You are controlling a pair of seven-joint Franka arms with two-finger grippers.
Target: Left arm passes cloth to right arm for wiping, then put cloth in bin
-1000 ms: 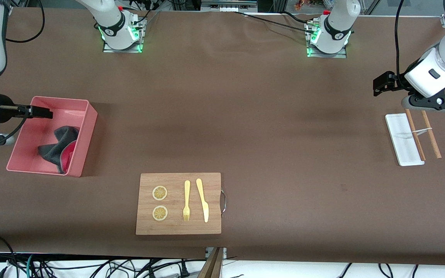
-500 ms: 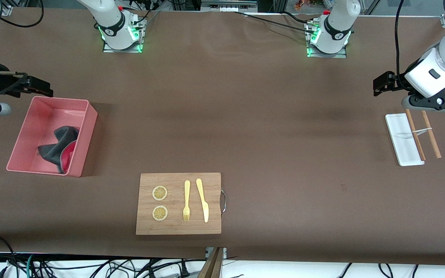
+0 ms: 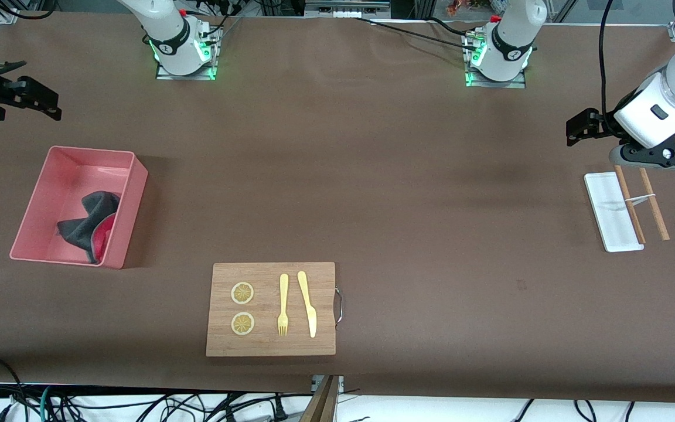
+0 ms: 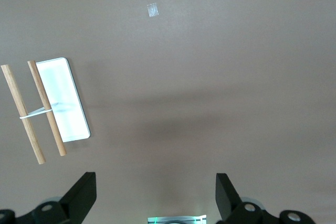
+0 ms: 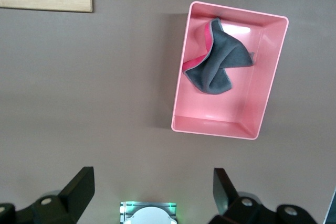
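The cloth (image 3: 88,226) lies crumpled in the bin (image 3: 133,193), soft and light, so pinch a raised fold; your right gripper (image 3: 36,99) and left gripper (image 3: 578,126) hang empty, fingers spread.

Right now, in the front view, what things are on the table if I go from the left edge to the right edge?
Bin with the cloth in it → wooden board → white tray → two wooden sticks.
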